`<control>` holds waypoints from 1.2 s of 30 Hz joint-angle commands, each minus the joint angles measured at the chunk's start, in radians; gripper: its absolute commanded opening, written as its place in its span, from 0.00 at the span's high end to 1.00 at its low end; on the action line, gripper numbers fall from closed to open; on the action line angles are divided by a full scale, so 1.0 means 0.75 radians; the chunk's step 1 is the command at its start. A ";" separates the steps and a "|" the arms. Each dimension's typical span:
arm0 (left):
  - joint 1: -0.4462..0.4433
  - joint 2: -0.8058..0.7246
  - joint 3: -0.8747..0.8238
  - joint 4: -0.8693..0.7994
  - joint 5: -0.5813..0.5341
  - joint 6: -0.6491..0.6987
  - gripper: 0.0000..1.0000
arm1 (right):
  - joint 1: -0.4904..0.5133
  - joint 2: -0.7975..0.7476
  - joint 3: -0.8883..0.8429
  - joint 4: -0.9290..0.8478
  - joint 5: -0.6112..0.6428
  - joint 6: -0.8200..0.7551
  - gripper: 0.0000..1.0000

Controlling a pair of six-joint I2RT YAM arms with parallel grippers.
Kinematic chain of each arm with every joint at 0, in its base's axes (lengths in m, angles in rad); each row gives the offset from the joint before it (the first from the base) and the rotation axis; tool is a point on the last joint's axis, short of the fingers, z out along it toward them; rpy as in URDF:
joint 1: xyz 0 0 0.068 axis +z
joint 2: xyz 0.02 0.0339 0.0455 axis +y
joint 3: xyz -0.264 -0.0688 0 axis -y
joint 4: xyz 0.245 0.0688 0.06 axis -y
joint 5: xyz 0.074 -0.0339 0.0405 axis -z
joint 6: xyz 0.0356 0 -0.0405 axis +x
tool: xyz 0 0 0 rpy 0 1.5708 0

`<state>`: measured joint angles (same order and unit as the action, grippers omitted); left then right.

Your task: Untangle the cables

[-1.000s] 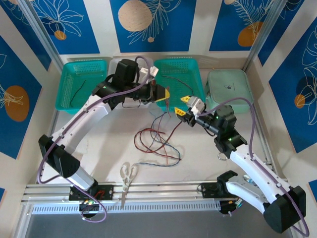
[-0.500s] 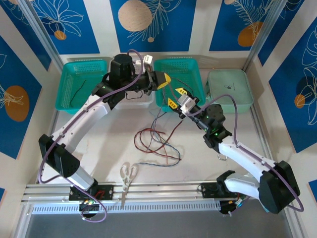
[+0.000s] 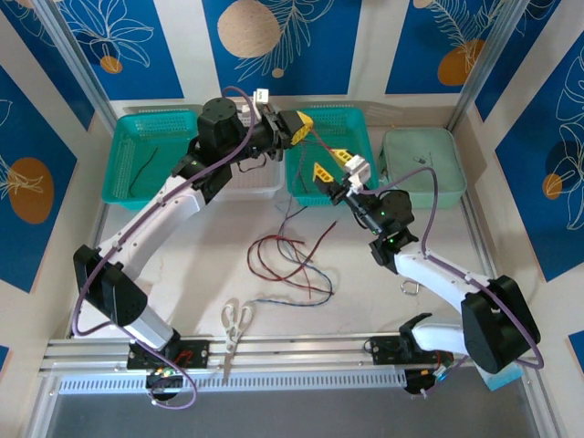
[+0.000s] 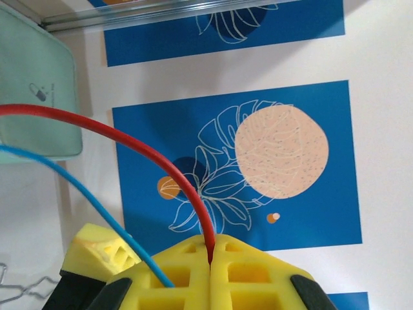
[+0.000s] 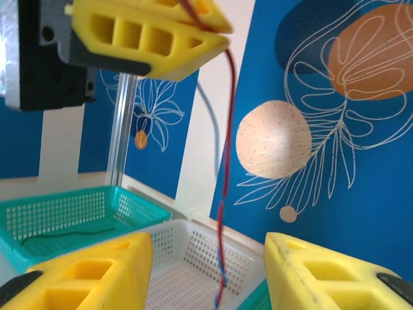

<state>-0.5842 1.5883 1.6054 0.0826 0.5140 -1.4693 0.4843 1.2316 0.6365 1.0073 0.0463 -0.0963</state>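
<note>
A loose tangle of red, black and blue-grey cables [image 3: 285, 260] lies mid-table, with strands rising toward the grippers. My left gripper [image 3: 297, 126] is raised over the baskets and shut on a red cable [image 4: 161, 165], pinched between its yellow fingers [image 4: 251, 271]. A blue cable [image 4: 77, 194] runs beside those fingers, outside the grip. My right gripper [image 3: 330, 163] stands open just below and right of the left one. In the right wrist view the red and blue cables [image 5: 221, 258] hang twisted together between its spread jaws, touching neither finger, under the left gripper [image 5: 148, 39].
Across the back stand a teal basket [image 3: 151, 155] holding one black cable [image 3: 144, 171], a white basket [image 3: 246, 182], a second teal basket [image 3: 351, 128] and a pale green lidded box [image 3: 424, 164]. Scissors [image 3: 237, 319] lie near the front rail.
The left gripper has lifted the red cable up and back toward the wall. The right arm has swung back, bringing its open gripper under the left one.
</note>
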 commanded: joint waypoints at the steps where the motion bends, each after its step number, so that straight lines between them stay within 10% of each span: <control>1: 0.016 0.020 0.027 0.139 -0.029 -0.098 1.00 | -0.001 -0.017 0.017 0.060 0.017 0.052 0.51; 23: 0.016 0.038 -0.024 0.312 -0.101 -0.298 1.00 | 0.049 0.541 0.473 0.335 0.097 -0.038 0.52; 36: 0.016 0.031 -0.009 0.293 -0.098 -0.276 1.00 | 0.068 0.594 0.581 0.297 0.106 -0.038 0.72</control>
<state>-0.5827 1.6188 1.5806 0.2569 0.4465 -1.6855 0.5308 1.6768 1.0397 1.2022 0.0933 -0.1223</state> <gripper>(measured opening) 0.051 0.286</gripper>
